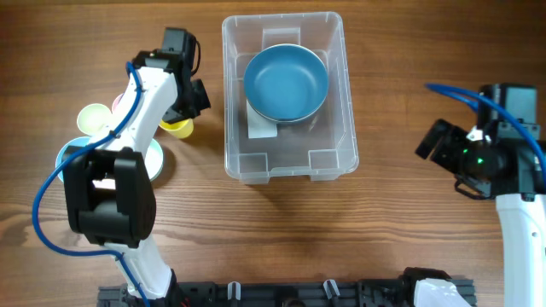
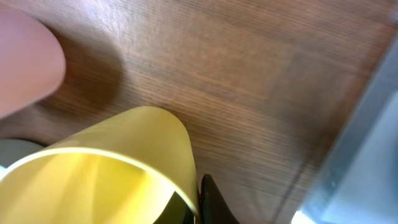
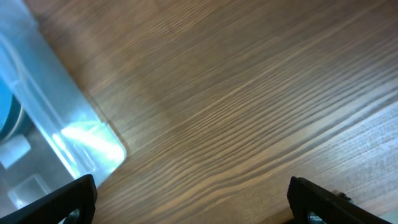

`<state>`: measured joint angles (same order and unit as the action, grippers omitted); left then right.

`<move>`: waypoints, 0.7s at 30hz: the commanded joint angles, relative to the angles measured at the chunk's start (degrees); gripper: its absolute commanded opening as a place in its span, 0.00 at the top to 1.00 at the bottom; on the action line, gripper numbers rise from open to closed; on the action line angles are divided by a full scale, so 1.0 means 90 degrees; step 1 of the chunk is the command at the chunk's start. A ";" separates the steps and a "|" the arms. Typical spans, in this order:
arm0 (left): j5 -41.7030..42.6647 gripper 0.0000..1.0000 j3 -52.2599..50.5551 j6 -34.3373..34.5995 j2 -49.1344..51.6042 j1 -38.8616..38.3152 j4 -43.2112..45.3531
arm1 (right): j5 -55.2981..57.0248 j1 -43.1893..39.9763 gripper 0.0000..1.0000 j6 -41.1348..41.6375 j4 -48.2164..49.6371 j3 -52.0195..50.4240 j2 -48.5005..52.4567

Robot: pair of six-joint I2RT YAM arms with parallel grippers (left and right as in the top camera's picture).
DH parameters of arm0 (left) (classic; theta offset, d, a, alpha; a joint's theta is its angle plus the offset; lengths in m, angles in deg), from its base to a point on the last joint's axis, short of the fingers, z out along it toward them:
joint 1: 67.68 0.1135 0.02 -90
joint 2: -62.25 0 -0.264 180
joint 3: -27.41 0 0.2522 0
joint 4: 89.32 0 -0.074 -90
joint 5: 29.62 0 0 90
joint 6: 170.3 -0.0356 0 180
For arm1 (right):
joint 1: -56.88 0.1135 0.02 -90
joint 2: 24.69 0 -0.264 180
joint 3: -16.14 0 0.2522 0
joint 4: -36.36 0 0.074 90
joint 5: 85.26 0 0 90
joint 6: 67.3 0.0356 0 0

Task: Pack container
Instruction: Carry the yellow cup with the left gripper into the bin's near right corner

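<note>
The clear container (image 1: 290,167) stands at the table's middle with a blue bowl (image 1: 286,83) inside it. My left gripper (image 1: 189,109) is just left of the container, shut on the rim of a yellow cup (image 1: 177,128). In the left wrist view one finger is inside the yellow cup (image 2: 106,168) and one outside, pinching its wall at the gripper (image 2: 198,200); the container's wall (image 2: 367,143) shows at the right. My right gripper (image 1: 437,141) is open and empty over bare table right of the container. The right wrist view shows its spread fingers (image 3: 193,205) and a corner of the container (image 3: 62,124).
A cluster of cups lies at the left under my left arm: a cream cup (image 1: 90,118), a pink one (image 1: 119,109), a light blue one (image 1: 68,155). The pink cup (image 2: 25,62) shows beside the yellow one in the left wrist view. A black rack (image 1: 281,294) runs along the front edge.
</note>
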<state>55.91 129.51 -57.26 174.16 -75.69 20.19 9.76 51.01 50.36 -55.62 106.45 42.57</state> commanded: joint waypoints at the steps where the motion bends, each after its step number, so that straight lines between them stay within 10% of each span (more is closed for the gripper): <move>1: -0.0141 0.96 0.0860 -0.0034 -0.0767 -0.0265 -0.0493 | -0.0007 -0.0792 0.00 -0.0143 0.0051 -0.0019 0.0032; 8: -0.0109 0.96 0.2718 -0.0029 -0.1316 -0.1989 -0.2203 | -0.0894 -0.1887 0.00 -0.0576 0.0080 -0.0019 0.0032; 17: 0.0355 0.96 0.2890 0.0199 -0.0607 -0.3881 -0.1498 | -0.0896 -0.1887 0.00 -0.0600 0.0095 -0.0019 0.0032; 21: 0.0500 0.96 0.2890 0.1557 0.0092 -0.4090 -0.1481 | -0.0899 -0.1887 0.00 -0.0600 0.0090 -0.0019 0.0032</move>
<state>58.07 154.75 -53.63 170.23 -111.32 6.66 2.57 34.27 45.53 -54.96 106.41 42.59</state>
